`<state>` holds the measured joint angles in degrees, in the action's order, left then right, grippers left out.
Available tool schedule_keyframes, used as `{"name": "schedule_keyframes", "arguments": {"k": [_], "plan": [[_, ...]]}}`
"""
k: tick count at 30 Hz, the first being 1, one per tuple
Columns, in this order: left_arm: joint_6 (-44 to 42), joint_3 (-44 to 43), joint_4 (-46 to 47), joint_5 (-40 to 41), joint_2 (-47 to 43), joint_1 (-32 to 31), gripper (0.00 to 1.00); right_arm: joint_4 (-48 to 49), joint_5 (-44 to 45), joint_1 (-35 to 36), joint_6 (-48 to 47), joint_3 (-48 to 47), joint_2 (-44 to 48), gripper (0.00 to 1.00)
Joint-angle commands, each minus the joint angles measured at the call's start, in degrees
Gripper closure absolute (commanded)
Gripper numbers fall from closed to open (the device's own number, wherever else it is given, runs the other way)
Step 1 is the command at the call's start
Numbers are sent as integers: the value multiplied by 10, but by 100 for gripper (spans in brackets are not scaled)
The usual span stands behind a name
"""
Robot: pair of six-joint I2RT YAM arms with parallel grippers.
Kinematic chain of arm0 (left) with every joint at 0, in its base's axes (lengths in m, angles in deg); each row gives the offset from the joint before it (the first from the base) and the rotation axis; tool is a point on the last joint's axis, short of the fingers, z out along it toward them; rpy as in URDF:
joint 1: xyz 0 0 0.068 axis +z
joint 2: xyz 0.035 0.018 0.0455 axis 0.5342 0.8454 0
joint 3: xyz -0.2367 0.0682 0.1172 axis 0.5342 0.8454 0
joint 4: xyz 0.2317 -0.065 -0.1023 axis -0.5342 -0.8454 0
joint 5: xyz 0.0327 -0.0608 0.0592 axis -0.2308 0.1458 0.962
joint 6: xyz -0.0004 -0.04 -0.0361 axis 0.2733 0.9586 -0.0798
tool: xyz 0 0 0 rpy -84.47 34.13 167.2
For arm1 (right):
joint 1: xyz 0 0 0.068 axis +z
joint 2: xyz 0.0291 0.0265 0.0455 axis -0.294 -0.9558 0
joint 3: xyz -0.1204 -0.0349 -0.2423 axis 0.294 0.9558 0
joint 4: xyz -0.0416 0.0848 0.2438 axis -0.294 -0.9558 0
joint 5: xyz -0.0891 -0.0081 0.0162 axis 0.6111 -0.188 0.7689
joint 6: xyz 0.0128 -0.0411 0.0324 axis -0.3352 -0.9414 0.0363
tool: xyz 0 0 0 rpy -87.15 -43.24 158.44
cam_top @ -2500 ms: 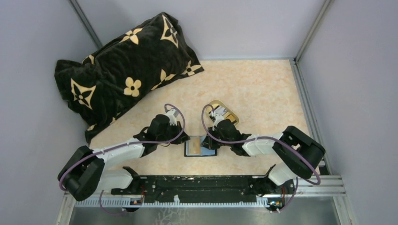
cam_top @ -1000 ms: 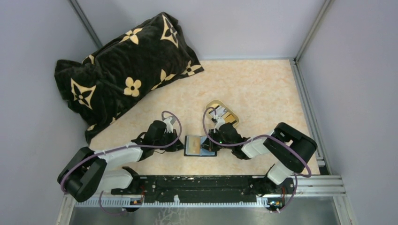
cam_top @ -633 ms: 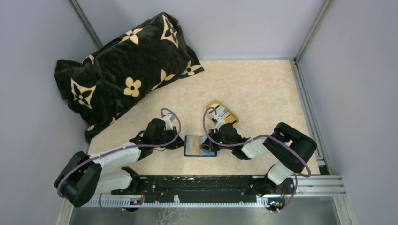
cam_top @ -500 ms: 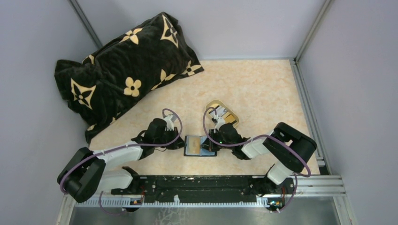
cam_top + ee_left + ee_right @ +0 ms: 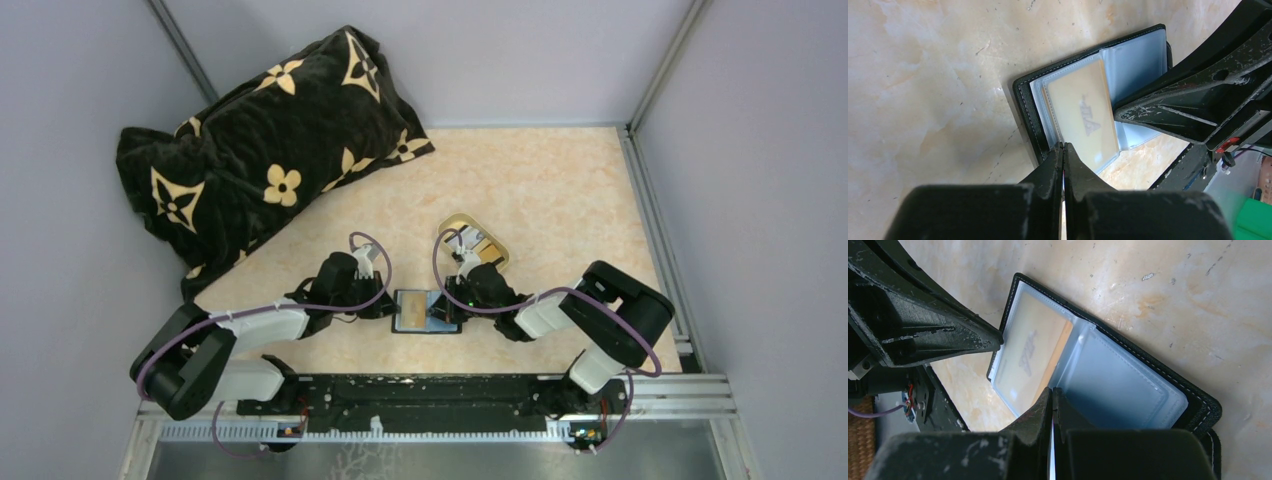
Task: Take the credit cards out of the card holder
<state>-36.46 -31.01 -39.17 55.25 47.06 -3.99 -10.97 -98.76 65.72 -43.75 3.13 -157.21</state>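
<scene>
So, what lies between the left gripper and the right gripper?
The card holder, lying open with an orange-yellow card in its clear sleeve. The top external view shows it filling the gap between the left gripper and the right gripper.

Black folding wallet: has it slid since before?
No. The black folding wallet sits in the same spot, just nearside of the gold-rimmed oval tray.

The left arm (image 5: 250, 325) now has its elbow higher and further right at lower left; the right arm (image 5: 600, 310) is folded further left.
</scene>
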Motion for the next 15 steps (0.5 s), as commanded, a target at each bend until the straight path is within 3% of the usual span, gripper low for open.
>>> {"name": "schedule_keyframes", "arguments": {"k": [1,15], "plan": [[-12,7,-7,14,-16,-2,96,-12,6,2,-5,14,-13,100],[-9,6,14,3,20,-2,96,-10,5,2,-3,16,-12,100]]}}
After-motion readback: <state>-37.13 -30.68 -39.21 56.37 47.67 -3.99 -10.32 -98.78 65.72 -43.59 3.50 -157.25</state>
